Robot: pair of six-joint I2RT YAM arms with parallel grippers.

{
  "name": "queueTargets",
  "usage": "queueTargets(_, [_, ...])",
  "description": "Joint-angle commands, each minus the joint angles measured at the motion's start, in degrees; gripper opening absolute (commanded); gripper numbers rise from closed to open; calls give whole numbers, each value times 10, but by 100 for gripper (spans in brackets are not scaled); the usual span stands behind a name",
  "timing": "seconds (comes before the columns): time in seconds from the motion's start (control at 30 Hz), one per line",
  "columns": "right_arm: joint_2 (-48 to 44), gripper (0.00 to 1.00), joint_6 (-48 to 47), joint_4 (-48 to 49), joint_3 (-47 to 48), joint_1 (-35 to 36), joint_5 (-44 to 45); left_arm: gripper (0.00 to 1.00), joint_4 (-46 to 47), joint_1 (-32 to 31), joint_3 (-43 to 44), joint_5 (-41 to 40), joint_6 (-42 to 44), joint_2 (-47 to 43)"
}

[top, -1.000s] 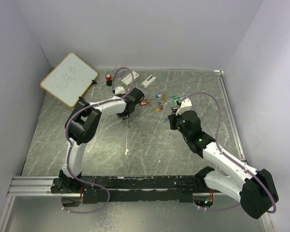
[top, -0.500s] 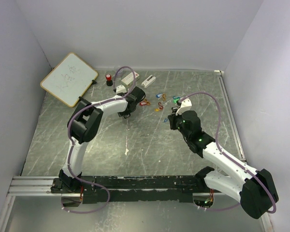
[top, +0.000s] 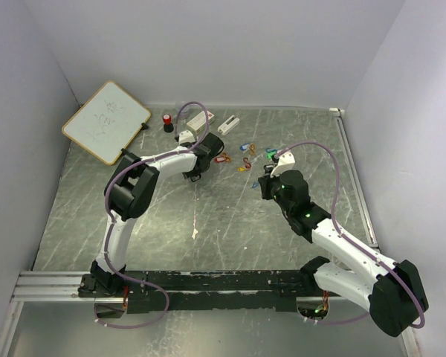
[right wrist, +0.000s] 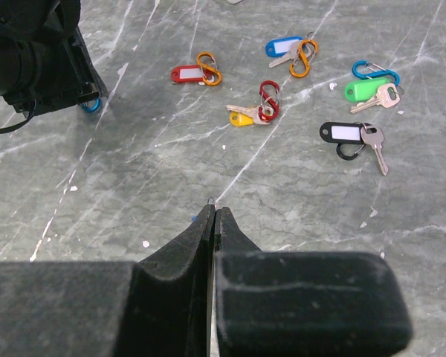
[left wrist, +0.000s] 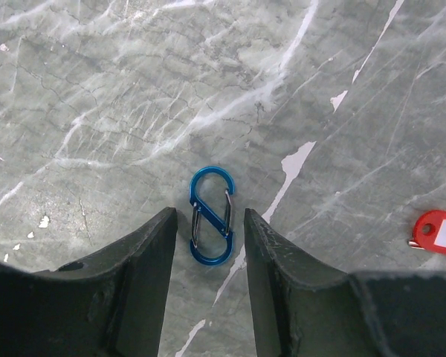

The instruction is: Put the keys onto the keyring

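Note:
A blue S-shaped clip (left wrist: 210,216) lies flat on the table between the fingers of my left gripper (left wrist: 209,214), which is open around it without touching it. My right gripper (right wrist: 214,205) is shut on something thin; a tiny metal loop shows at its tips and a bit of blue beside them, seemingly a small key. Ahead of it lie tagged keys, each on a clip: red (right wrist: 186,73), blue (right wrist: 282,47), yellow (right wrist: 241,117), green (right wrist: 364,91), black (right wrist: 340,132). In the top view my left gripper (top: 195,172) is left of the keys and my right gripper (top: 264,182) is just in front of them.
A whiteboard (top: 105,121) leans at the back left. A small red and black object (top: 166,121) and two white boxes (top: 199,119) (top: 228,125) sit at the back. White walls close in the table on three sides.
The left arm has shifted slightly near its elbow. Both grippers stay where they were.

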Motion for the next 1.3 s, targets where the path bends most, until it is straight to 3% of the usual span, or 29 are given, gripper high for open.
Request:
queueTargets(0.0, [-4,0,-1,12,-1,2,1,50,6,-1,-1,22,-7,36])
queueTargets(0.1, [-4,0,-2,11,-1,2,2,37,9,-1,-3,23,-8,37])
queueTargets(0.2, [-5,0,-2,10,0,2,2,8,13,3,-8,28,-8,34])
queueTargets(0.5, [-5,0,-3,1,9,2,1,7,15,5,-31,29,-13,9])
queueTargets(0.73, [-6,0,-6,0,24,5,-31,7,57,3,-83,29,40,-98])
queueTargets(1.0, [11,0,-11,27,28,51,-28,7,360,7,-316,195,224,-326])
queueTargets(1.1, [23,0,-32,50,28,84,-17,7,391,12,-341,258,271,-369])
queueTargets(1.27, [72,0,-72,67,62,137,8,7,356,18,-307,330,323,-383])
